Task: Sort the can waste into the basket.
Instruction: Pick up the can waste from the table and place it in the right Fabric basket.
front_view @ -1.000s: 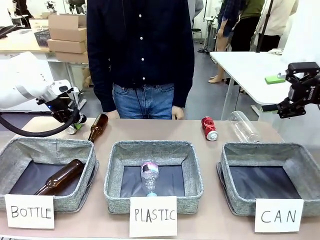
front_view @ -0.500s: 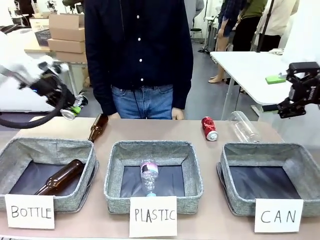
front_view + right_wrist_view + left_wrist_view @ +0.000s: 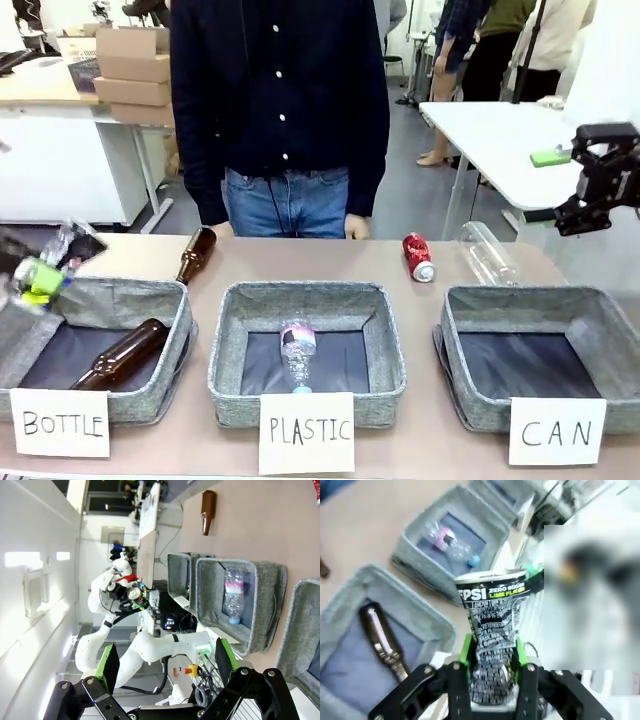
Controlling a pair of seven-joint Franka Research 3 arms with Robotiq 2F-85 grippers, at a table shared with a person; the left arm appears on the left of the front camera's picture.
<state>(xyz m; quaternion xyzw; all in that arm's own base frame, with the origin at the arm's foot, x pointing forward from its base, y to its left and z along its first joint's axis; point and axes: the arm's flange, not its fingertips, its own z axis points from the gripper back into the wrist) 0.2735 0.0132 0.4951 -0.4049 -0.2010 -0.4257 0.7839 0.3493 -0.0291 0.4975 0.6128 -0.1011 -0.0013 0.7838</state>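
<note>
Left gripper (image 3: 493, 655) is clamped on the dark can (image 3: 492, 607). Its green pads (image 3: 465, 652) squeeze the crumpled lower part, and you can read ZERO SUGAR LIME up near the rim. In the front view that whole hand is a blurry smear at the far left edge, over the left side of the BOTTLE basket (image 3: 150, 296). So the dark can is up in the air, well apart from the CAN basket (image 3: 520, 300), which sits way over on the right with its white CAN card (image 3: 557, 431) propped in front.

The red can (image 3: 418, 256) lies on the table (image 3: 300, 262) on the far side, behind the gap between the PLASTIC basket (image 3: 230, 340) and the CAN one. It's near a clear plastic bottle (image 3: 488, 252) lying on its side.

Right gripper (image 3: 590, 200) hangs in the air at the right edge, jaws spread wide with nothing in them.

The PLASTIC basket holds a crushed bottle with a pink label (image 3: 298, 352). The BOTTLE basket holds a brown glass bottle (image 3: 120, 355), and a second brown bottle (image 3: 196, 254) lies on the table just behind it. A person in a dark shirt and jeans (image 3: 280, 100) stands at the far side.
</note>
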